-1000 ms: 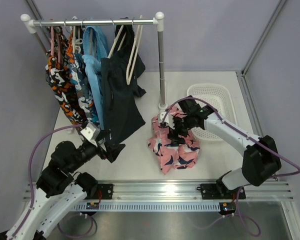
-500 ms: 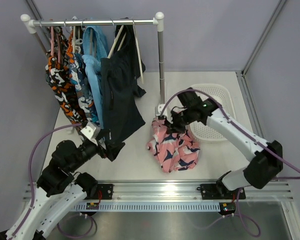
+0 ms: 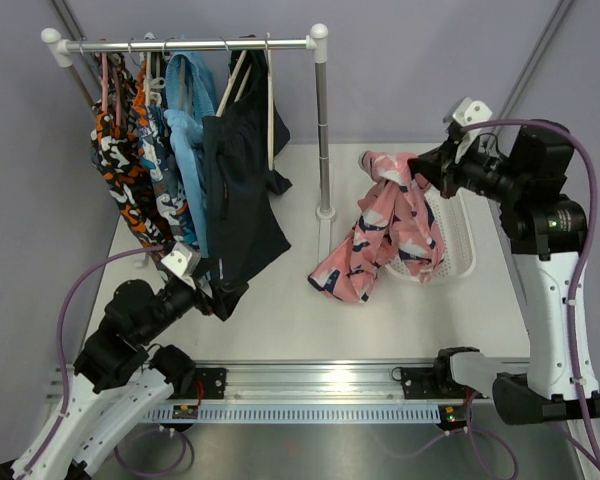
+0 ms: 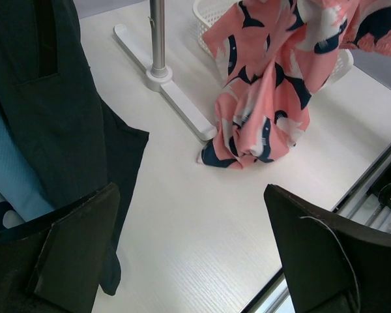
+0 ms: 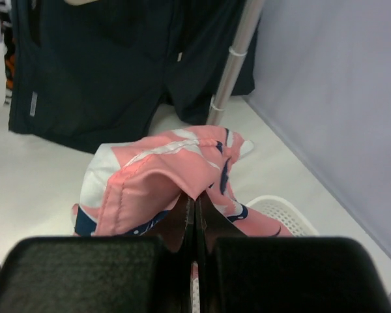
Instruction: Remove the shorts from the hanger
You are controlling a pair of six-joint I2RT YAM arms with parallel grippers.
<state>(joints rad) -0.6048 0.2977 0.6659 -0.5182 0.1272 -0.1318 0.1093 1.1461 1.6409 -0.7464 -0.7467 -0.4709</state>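
The pink shorts (image 3: 390, 225) with navy and white blotches hang in the air from my right gripper (image 3: 417, 168), over the table and the left side of the basket. In the right wrist view the jaws (image 5: 196, 199) are shut on a pink fold of the shorts (image 5: 156, 176). The left wrist view shows the shorts (image 4: 267, 85) with their lowest folds touching the table. The cream hanger (image 3: 270, 120) hangs bare on the rail, seen edge-on. My left gripper (image 3: 215, 290) stands open beside the hem of the navy garment, with nothing between its fingers (image 4: 190, 195).
A white basket (image 3: 465, 255) sits at the right under the shorts. The rack's rail (image 3: 190, 44) carries an orange-black-white garment (image 3: 120, 170), blue ones and a navy garment (image 3: 240, 200). Its pole (image 3: 323, 130) and foot (image 4: 176, 98) stand mid-table.
My right gripper shut on the shorts and lifted them off the table, up and right toward the basket. The cream hanger turned edge-on. The left arm stayed put.
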